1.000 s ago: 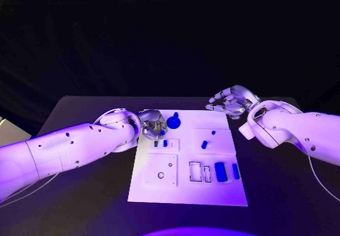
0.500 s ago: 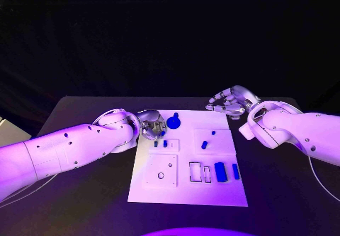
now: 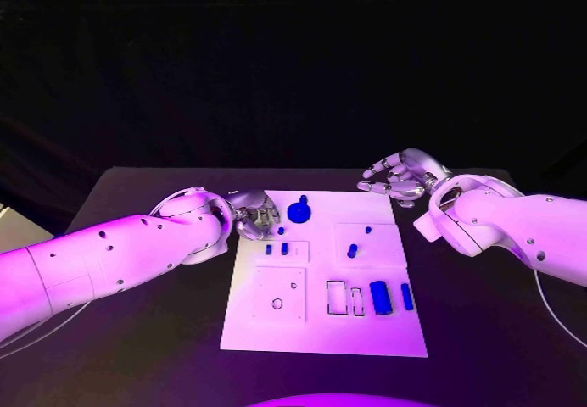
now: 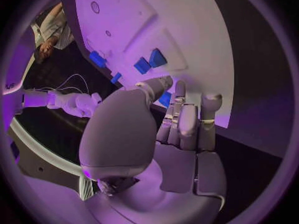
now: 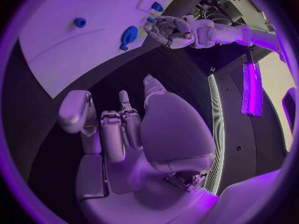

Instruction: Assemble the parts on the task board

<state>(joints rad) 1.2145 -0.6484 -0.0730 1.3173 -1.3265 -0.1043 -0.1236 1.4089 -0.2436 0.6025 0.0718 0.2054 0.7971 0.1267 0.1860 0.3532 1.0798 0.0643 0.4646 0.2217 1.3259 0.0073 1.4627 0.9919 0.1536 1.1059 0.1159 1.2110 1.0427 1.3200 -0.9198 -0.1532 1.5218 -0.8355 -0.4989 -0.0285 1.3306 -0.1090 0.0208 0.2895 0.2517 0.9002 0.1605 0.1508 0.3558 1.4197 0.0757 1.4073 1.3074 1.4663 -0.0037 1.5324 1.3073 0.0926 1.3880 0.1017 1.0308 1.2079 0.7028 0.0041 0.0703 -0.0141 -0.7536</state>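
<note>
The left robot hand hovers beside a small blue part at the task board's far left edge (likely light, rigid, slippery; best gripped by its sides). The right robot hand hovers released.

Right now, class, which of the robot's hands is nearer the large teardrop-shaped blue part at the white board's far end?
Left. The left hand sits just beside the teardrop-shaped blue part; the right hand hovers beyond the board's far right corner.
</note>
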